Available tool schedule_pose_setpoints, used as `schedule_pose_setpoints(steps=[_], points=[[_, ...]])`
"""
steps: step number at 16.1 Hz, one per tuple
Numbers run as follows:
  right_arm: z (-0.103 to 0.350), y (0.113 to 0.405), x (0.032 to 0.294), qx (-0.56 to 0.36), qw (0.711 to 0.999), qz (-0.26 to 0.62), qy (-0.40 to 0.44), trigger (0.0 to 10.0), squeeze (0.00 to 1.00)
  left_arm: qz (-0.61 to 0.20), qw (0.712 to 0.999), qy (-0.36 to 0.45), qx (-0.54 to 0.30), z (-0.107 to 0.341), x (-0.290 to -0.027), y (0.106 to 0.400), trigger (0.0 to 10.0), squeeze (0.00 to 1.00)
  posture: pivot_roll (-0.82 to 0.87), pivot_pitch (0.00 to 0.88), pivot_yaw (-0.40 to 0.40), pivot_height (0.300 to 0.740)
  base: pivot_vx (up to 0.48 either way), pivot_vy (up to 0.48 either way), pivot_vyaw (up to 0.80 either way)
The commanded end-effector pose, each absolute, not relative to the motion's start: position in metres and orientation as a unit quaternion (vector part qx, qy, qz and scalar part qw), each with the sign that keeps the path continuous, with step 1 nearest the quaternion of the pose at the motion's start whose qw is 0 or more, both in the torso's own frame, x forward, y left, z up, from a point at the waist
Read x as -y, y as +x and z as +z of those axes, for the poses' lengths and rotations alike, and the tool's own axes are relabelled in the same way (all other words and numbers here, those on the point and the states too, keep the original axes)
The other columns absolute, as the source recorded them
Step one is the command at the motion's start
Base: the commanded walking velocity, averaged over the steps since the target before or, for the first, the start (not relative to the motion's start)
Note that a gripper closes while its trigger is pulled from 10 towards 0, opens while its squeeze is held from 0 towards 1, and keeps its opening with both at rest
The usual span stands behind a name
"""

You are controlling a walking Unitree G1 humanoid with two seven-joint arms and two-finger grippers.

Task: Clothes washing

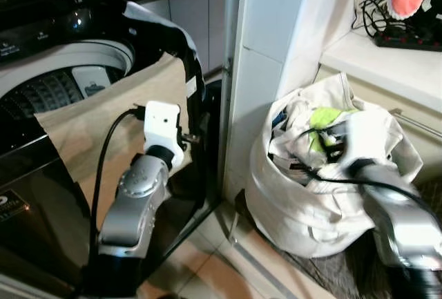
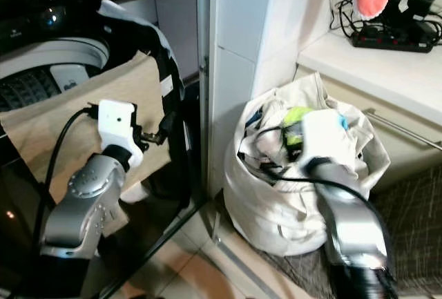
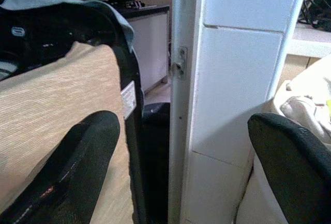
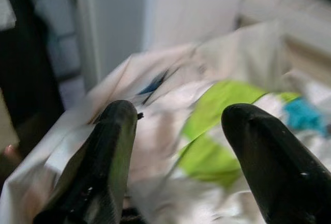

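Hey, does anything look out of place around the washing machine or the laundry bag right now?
Yes: a beige cloth is draped over the washing machine's rim, hanging down its front rather than lying inside the drum. The laundry bag stands upright, nothing spilled.

White laundry bag (image 1: 304, 209) sits on the floor, right next to the white wall post, top open & stuffed w/ clothes (image 1: 304, 140): mostly white, w/ a bright green bit (image 4: 217, 131) & a bit of blue. Washer (image 1: 48, 85) is on the left, lid up, drum open. Tan cloth (image 1: 103, 116) hangs over its front edge, flat & spread out.
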State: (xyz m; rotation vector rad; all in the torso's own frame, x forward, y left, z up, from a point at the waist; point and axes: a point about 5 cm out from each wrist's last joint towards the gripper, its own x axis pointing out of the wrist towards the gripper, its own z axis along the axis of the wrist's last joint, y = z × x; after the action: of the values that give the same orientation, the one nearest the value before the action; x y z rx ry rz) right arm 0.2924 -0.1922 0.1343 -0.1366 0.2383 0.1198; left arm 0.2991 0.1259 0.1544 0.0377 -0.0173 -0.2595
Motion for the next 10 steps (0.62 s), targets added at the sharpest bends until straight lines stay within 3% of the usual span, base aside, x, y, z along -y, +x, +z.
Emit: schedule_pose_setpoints(steps=[1, 2, 3, 4, 7, 9, 10], points=[[0.132, 0.303, 0.194, -0.139, 0.987, 0.058, -0.063, 10.0, 1.0, -0.133, 0.991, 0.009, 0.024, 0.163, -0.13, 0.303, 10.0, 0.0, -0.01, 0.0, -0.017, 0.74, 0.0, 0.0, 0.0], [0.131, 0.314, 0.198, -0.156, 0.984, 0.048, -0.079, 10.0, 1.0, -0.154, 0.988, 0.002, 0.03, 0.166, -0.13, 0.302, 10.0, 0.78, -0.01, 0.0, -0.022, 0.74, 0.0, 0.0, 0.0], [0.132, 0.326, 0.204, -0.176, 0.977, 0.043, -0.109, 10.0, 1.0, -0.174, 0.984, 0.029, 0.029, 0.167, -0.129, 0.301, 10.0, 0.73, 0.0, 0.0, -0.022, 0.74, 0.0, 0.0, 0.0], [0.135, 0.34, 0.212, -0.202, 0.97, 0.043, -0.131, 10.0, 1.0, -0.199, 0.979, 0.044, 0.027, 0.167, -0.127, 0.301, 10.0, 0.0, 0.0, 0.0, -0.021, 0.74, 0.0, 0.0, 0.0], [0.138, 0.362, 0.229, -0.24, 0.96, 0.023, -0.143, 10.0, 1.0, -0.247, 0.969, 0.024, 0.018, 0.167, -0.122, 0.303, 10.0, 0.0, 0.01, 0.0, -0.013, 0.74, 0.0, 0.0, 0.0], [0.142, 0.373, 0.236, -0.264, 0.957, 0.014, -0.118, 10.0, 1.0, -0.315, 0.948, 0.043, 0.002, 0.169, -0.114, 0.3, 10.0, 0.0, 0.01, 0.0, -0.01, 0.74, 0.0, 0.0, 0.0], [0.14, 0.374, 0.24, -0.313, 0.941, 0.013, -0.127, 10.0, 1.0, -0.359, 0.933, 0.034, -0.008, 0.171, -0.111, 0.294, 10.0, 0.0, 0.01, 0.0, -0.012, 0.74, 0.0, 0.0, 0.0]])
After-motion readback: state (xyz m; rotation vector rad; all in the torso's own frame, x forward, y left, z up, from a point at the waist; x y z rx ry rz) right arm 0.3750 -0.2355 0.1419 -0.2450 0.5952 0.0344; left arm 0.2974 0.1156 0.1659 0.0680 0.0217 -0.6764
